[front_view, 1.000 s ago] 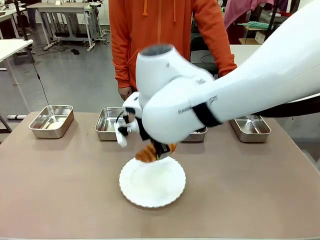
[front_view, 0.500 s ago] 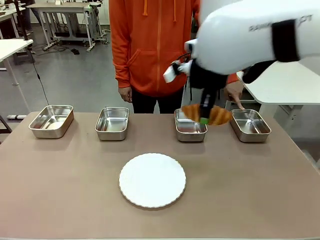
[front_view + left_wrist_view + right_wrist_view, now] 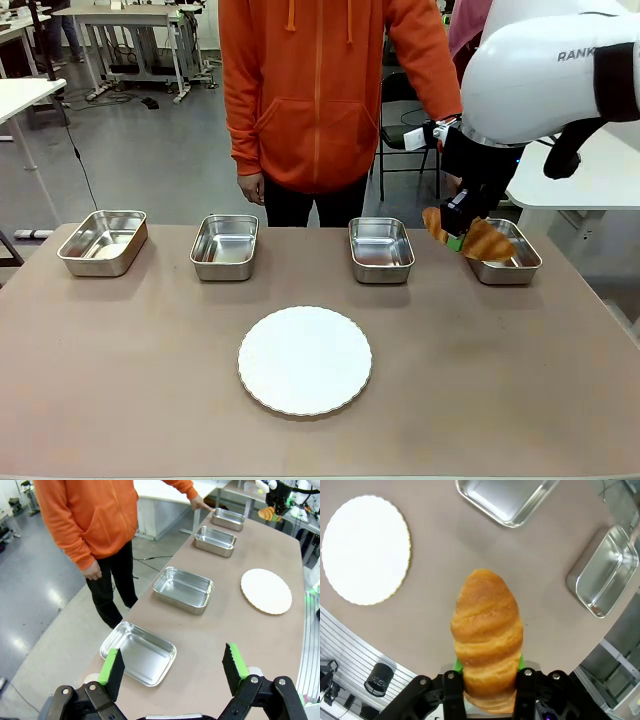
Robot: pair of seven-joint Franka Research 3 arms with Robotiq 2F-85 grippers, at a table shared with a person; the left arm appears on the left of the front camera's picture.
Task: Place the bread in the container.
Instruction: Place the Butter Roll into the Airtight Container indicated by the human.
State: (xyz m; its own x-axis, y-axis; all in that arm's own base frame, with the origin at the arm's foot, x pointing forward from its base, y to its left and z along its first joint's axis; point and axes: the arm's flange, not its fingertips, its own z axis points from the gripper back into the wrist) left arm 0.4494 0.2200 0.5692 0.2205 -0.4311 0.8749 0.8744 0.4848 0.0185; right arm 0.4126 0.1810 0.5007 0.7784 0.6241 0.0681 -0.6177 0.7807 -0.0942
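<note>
Right hand (image 3: 458,240) grips the croissant (image 3: 470,236) aloft at the near edge of the far-right container (image 3: 520,263), seemingly just short of it. Left hand (image 3: 172,667) hangs wide open and empty above the counter (image 3: 210,640) beside a steel tray (image 3: 138,653).

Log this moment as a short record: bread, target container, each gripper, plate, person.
bread: croissant held in the air beside the far-right tray
container: steel tray, nothing visible in it
right gripper: shut on the croissant
left gripper: open, above the table near an end tray
plate: bare
person: hand at the far-right tray
</note>
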